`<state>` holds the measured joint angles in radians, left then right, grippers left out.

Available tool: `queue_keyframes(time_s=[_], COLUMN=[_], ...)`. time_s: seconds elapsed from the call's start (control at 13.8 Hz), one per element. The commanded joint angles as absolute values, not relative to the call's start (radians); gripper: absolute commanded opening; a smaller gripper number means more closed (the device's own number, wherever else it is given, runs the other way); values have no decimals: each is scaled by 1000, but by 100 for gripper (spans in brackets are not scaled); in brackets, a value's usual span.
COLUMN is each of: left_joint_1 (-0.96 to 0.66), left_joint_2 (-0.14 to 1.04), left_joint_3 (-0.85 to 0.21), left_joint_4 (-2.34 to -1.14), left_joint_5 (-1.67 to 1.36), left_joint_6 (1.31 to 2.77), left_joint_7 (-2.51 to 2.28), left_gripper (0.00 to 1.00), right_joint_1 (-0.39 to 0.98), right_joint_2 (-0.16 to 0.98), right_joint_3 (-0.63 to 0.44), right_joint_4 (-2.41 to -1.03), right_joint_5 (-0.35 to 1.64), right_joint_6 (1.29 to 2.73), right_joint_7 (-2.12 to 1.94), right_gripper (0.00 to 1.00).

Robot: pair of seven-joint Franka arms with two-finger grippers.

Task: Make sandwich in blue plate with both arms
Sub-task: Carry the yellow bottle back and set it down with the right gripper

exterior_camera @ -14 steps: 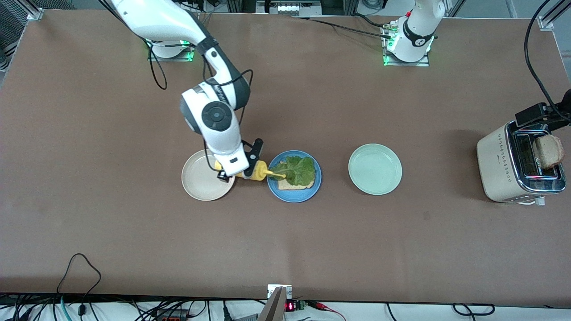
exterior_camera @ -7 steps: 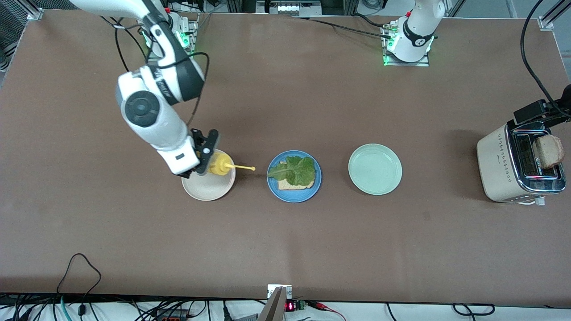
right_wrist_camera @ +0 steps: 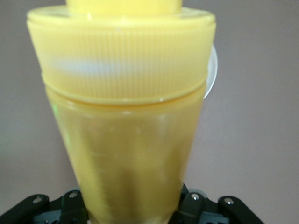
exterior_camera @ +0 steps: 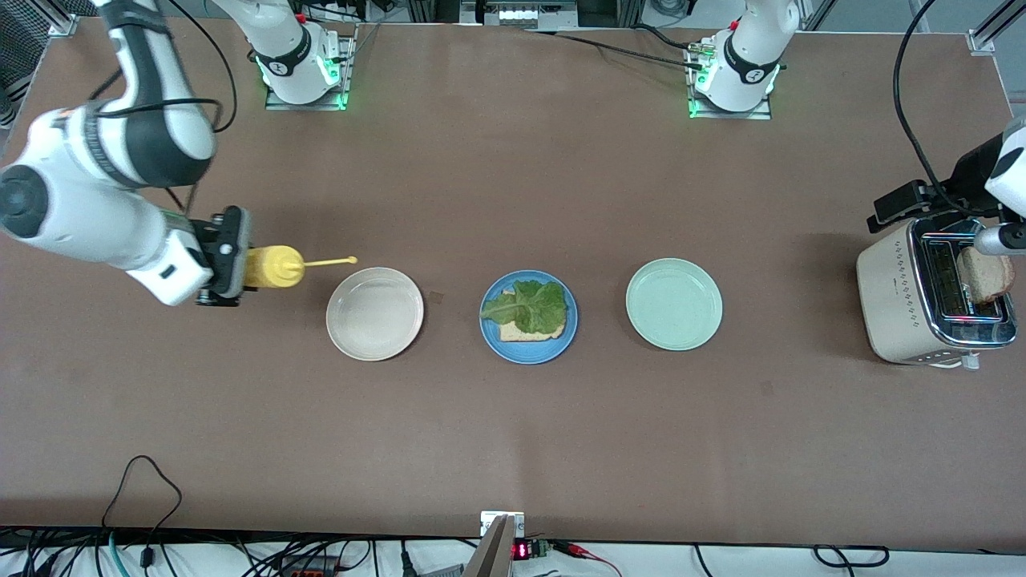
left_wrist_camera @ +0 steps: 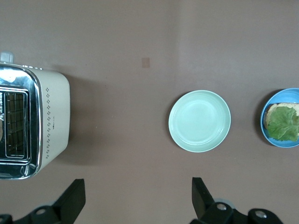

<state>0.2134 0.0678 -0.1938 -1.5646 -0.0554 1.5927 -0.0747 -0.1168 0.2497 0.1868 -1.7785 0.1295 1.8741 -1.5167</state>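
The blue plate point(exterior_camera: 561, 344) lies mid-table with one tan bread slice point(exterior_camera: 523, 331) and a green lettuce leaf point(exterior_camera: 529, 306) on top. It also shows in the left wrist view point(left_wrist_camera: 264, 134). A second bread slice point(exterior_camera: 987, 274) stands in the toaster point(exterior_camera: 894, 308). My right gripper point(exterior_camera: 228, 268) is shut on a yellow squeeze bottle point(exterior_camera: 274, 267), held sideways above the table beside the cream plate point(exterior_camera: 374, 314), toward the right arm's end. The bottle fills the right wrist view point(right_wrist_camera: 126, 140). My left gripper point(left_wrist_camera: 137, 184) is open and empty, up by the toaster point(left_wrist_camera: 51, 121).
A pale green plate point(exterior_camera: 673, 304) lies between the blue plate and the toaster, and shows in the left wrist view point(left_wrist_camera: 199, 121). Cables run along the table edge nearest the front camera. The arm bases stand at the edge farthest from it.
My right arm has carried the yellow bottle from over the blue plate, past the cream plate, toward the right arm's end. My left hand has shifted slightly over the toaster.
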Motion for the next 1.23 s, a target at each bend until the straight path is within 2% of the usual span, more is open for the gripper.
queue_keyframes(time_s=[0.0, 0.44, 0.87, 1.09, 1.16], left_joint_1=[224, 216, 164, 46, 38], left_joint_2=[18, 21, 26, 21, 21], left_joint_3=[-201, -221, -192, -51, -43], left_joint_4=[-1611, -1605, -1603, -1601, -1601], left_joint_5=[-41, -43, -46, -44, -44], left_joint_6=[1617, 1629, 1631, 1628, 1626], left_joint_7=[-75, -61, -63, -63, -63], left_gripper=[100, 100, 100, 100, 100], right_joint_1=[-227, -474, -675, -727, -742], right_joint_2=[216, 261, 415, 500, 524], right_joint_3=[212, 209, 209, 206, 206], right_joint_4=[-1805, -1805, -1801, -1792, -1790], right_joint_5=[190, 322, 443, 500, 515], right_joint_6=[1826, 1708, 1644, 1618, 1618], right_joint_7=[-1701, -2066, -2354, -2437, -2462], right_gripper=[0, 0, 0, 0, 0])
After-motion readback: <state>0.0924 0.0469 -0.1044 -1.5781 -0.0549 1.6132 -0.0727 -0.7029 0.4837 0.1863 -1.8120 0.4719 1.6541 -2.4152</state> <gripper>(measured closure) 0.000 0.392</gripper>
